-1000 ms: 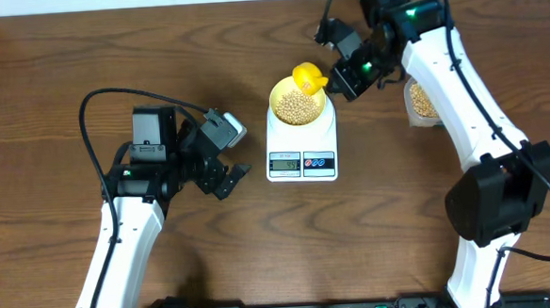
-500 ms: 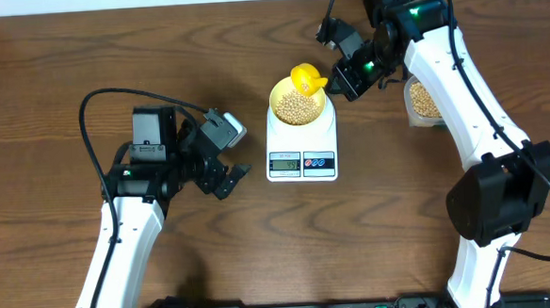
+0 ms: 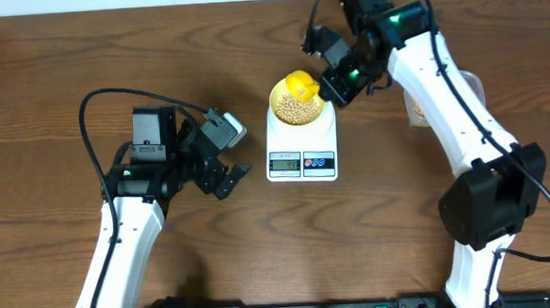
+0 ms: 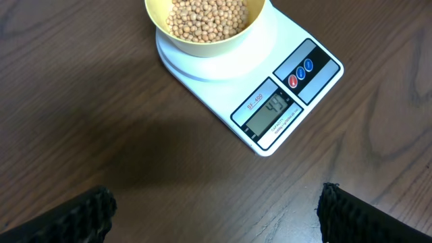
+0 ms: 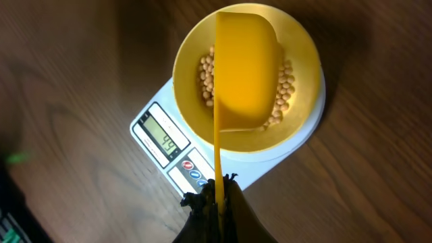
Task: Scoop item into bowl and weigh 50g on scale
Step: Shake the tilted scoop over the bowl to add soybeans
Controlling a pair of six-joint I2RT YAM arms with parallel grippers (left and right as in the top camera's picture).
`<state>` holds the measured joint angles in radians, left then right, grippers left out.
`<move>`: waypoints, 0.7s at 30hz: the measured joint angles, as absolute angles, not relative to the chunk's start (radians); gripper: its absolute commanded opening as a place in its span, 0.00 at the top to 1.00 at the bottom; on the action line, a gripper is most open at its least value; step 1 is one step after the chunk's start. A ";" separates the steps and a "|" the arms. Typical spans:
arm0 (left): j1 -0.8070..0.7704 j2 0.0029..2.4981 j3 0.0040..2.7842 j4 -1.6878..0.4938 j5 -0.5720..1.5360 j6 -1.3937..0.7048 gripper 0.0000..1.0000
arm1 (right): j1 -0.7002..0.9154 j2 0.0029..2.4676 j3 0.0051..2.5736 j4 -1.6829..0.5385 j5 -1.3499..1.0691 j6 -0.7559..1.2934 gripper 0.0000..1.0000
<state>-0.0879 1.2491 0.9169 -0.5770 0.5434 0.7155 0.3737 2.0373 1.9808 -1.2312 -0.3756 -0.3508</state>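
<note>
The pale yellow-green bowl [image 3: 298, 106] stands on the white scale [image 3: 302, 148], holding tan beans [image 4: 206, 17]. My right gripper [image 3: 333, 83] is shut on the handle of a yellow scoop [image 3: 299, 84], which is tipped over the bowl. In the right wrist view the scoop [image 5: 243, 71] covers most of the beans [image 5: 287, 84] in the bowl [image 5: 300, 47], with the gripper [image 5: 219, 202] below it. The scale display [image 5: 164, 140] shows lit digits. My left gripper [image 3: 222, 180] is open and empty, left of the scale; its fingers flank bare wood [image 4: 216, 209].
A clear tub of beans [image 3: 419, 104] sits to the right, mostly hidden behind my right arm. The scale [image 4: 270, 88] and bowl [image 4: 202, 30] fill the top of the left wrist view. Dark wooden table all round.
My right gripper has moved left and turned the scoop, bringing it from the bowl's back rim to over the bowl. The left arm has not moved.
</note>
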 measured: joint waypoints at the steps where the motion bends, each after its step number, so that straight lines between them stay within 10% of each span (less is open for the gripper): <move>1: -0.088 1.249 0.917 -0.577 0.543 0.715 0.02 | 0.380 2.037 1.981 -1.232 -0.363 -0.351 0.99; 21: -0.088 1.249 0.917 -0.577 0.543 0.715 0.03 | 0.393 2.037 1.981 -1.233 -0.279 -0.352 0.99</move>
